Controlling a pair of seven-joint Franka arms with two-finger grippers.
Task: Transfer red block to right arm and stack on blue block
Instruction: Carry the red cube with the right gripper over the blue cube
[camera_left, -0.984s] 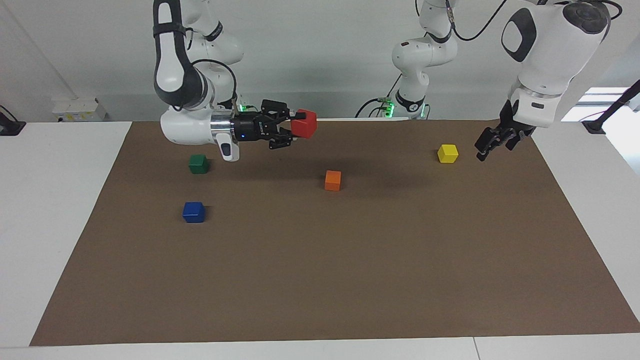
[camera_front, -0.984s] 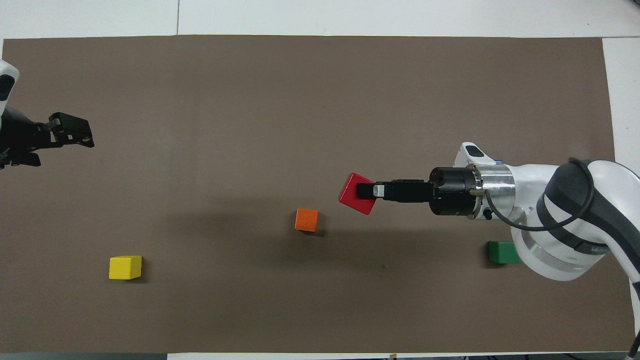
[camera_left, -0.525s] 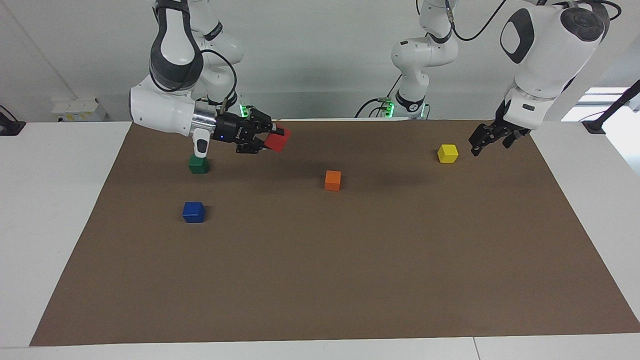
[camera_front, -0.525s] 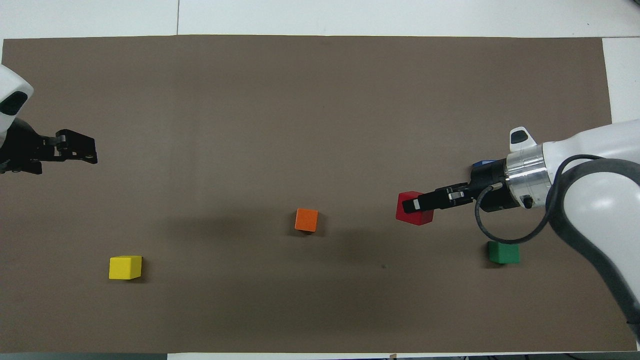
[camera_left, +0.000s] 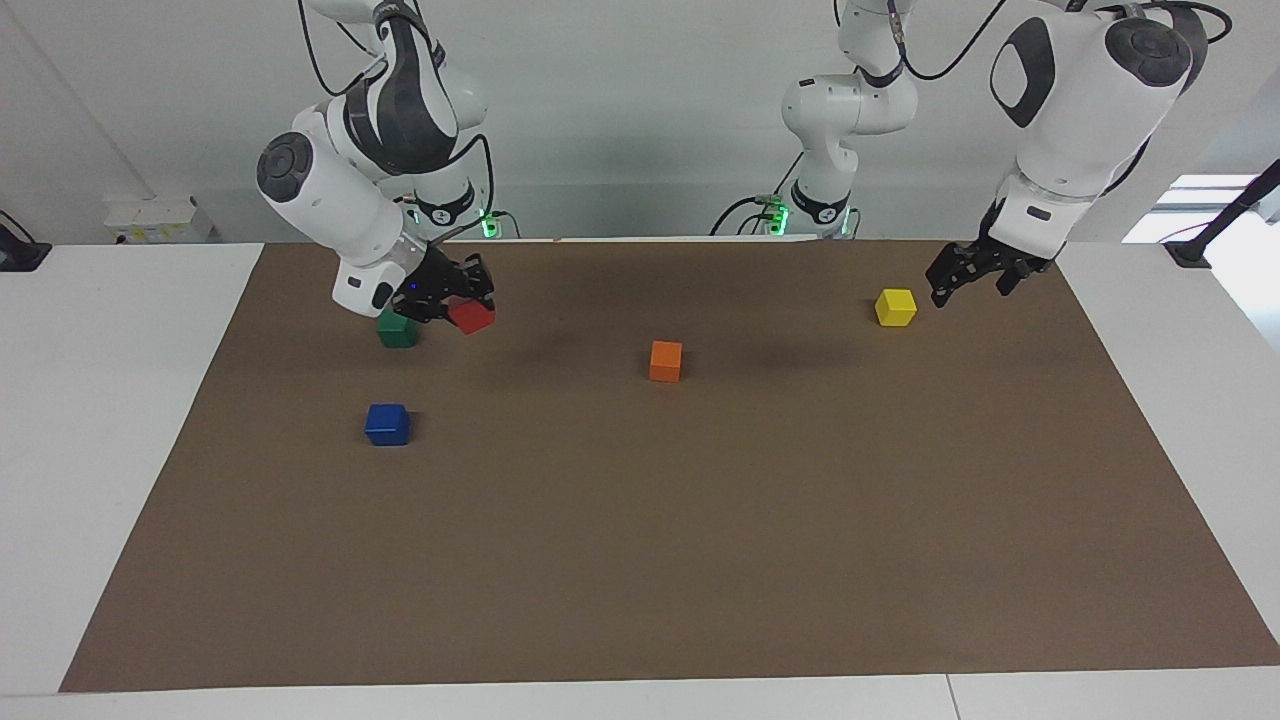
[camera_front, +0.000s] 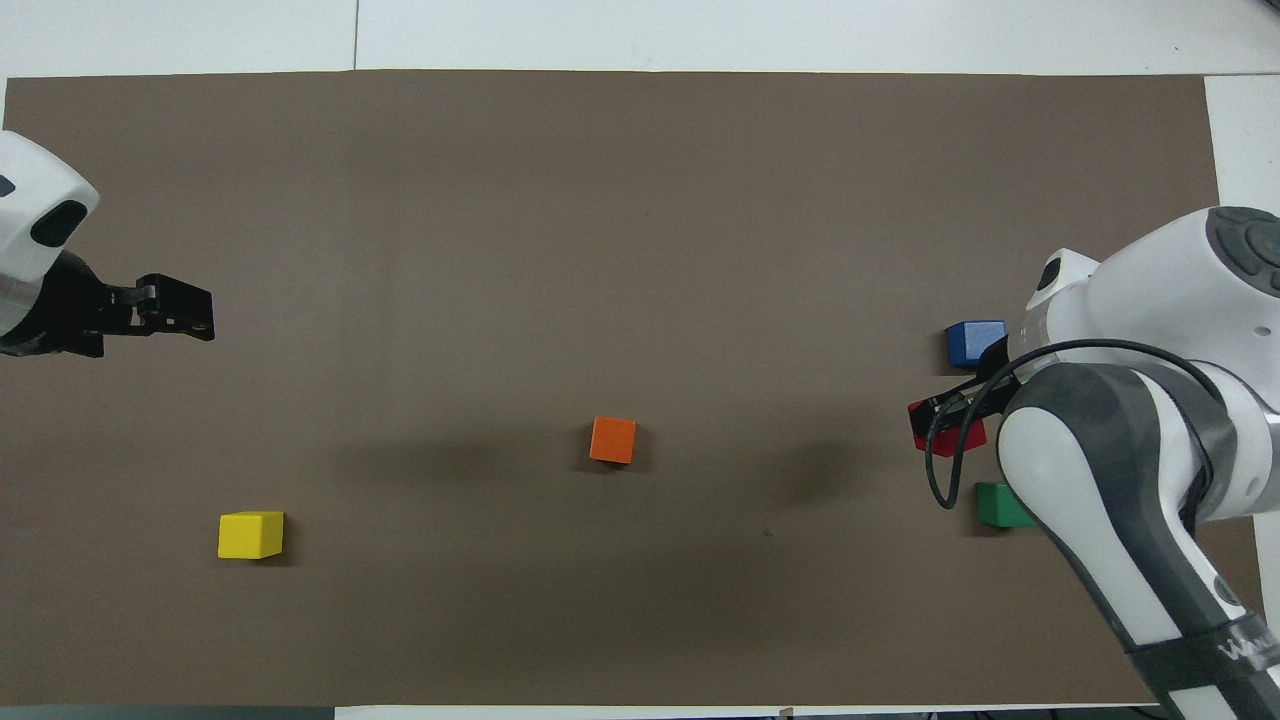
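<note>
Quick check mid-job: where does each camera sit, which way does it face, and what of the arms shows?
Facing view: high across the table, facing the robots; both arms show, right gripper holding the red block.
Overhead view: above the robots' end, looking steeply down; left gripper and the right arm's upper links.
Shared: blue block, orange block.

A glossy red block (camera_left: 472, 316) shows between the black fingers of the right gripper (camera_left: 452, 300), whose white arm carries dark grey joint panels and a small blue light at the wrist, while the left gripper (camera_left: 968, 270) is likewise black on a white and dark grey arm. On the plain brown mat (camera_left: 700, 560) sit a dark blue block (camera_left: 387, 424), a green block (camera_left: 397, 329), an orange block (camera_left: 666, 360) and a yellow block (camera_left: 895, 307), each a single solid colour. The table (camera_left: 100, 400) around the mat is white, and green lights glow at the arms' bases.
</note>
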